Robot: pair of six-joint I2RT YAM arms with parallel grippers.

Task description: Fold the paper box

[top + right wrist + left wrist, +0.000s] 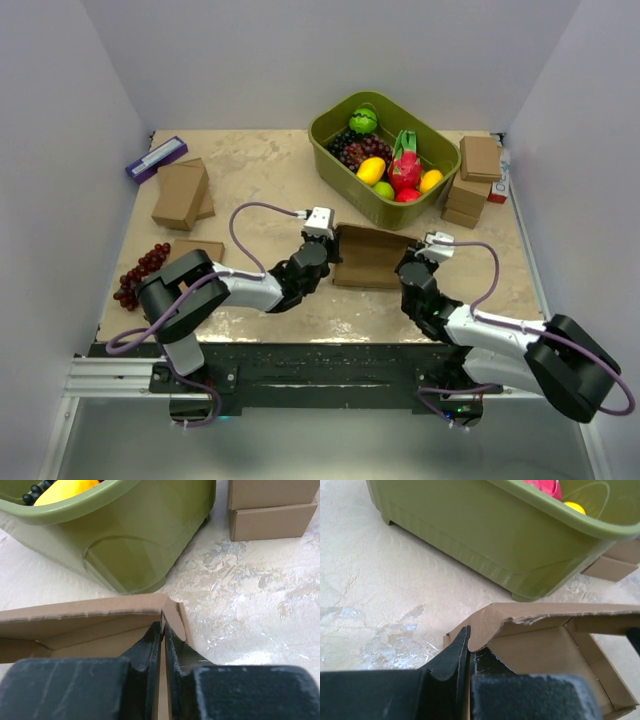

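Observation:
The paper box (372, 258), a brown cardboard mailer with its walls raised, lies at the table's middle near the front edge. My left gripper (335, 250) is at its left wall. In the left wrist view that gripper (468, 637) is shut on the curled edge of the paper box (545, 650). My right gripper (412, 258) is at the box's right wall. In the right wrist view this gripper (163, 622) pinches the thin side wall of the paper box (75, 612) at its far right corner, one finger inside and one outside.
An olive-green tub (340, 150) of fruit stands just behind the box, close in both wrist views (495, 535) (140, 555). Small cardboard boxes sit at back left (182, 193) and stacked at right (472, 180). Dark grapes (140, 272) lie front left, a purple item (155, 158) back left.

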